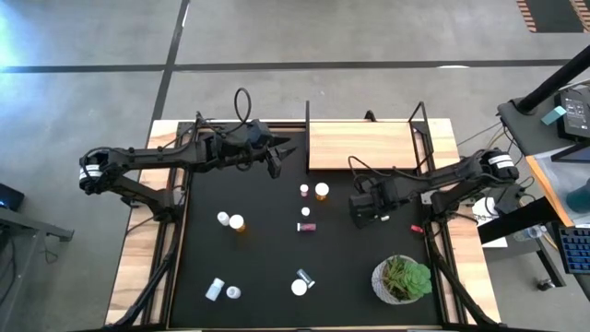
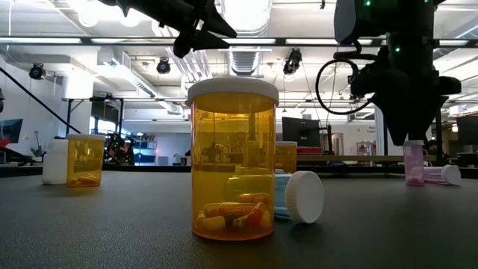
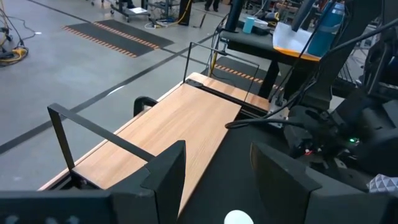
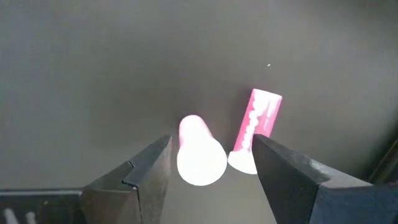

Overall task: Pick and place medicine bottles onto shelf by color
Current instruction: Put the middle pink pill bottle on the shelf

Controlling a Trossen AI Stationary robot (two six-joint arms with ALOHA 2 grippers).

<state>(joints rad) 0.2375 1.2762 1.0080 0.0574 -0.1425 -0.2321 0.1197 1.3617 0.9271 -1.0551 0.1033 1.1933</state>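
Overhead, right gripper (image 4: pixel 211 165) jaws open above upright pink bottle (image 4: pixel 200 151), toppled pink bottle (image 4: pixel 257 129) beside; left gripper (image 3: pixel 214 171) jaws open, empty, facing shelf (image 3: pixel 168 127); no labels legible.

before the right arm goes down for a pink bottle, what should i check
1. Right jaws open: ok, spread wide in the right wrist view.
2. Target lined up: ok, the upright pink bottle shows between them.
3. Neighbour clear: not ok, the lying pink bottle is close beside it; whether they touch, cannot tell.
4. Shelf has room: ok, no bottles on the board.
5. Left jaws out of the way: ok, open, up by the shelf's left end.
6. Height above the target: cannot tell.
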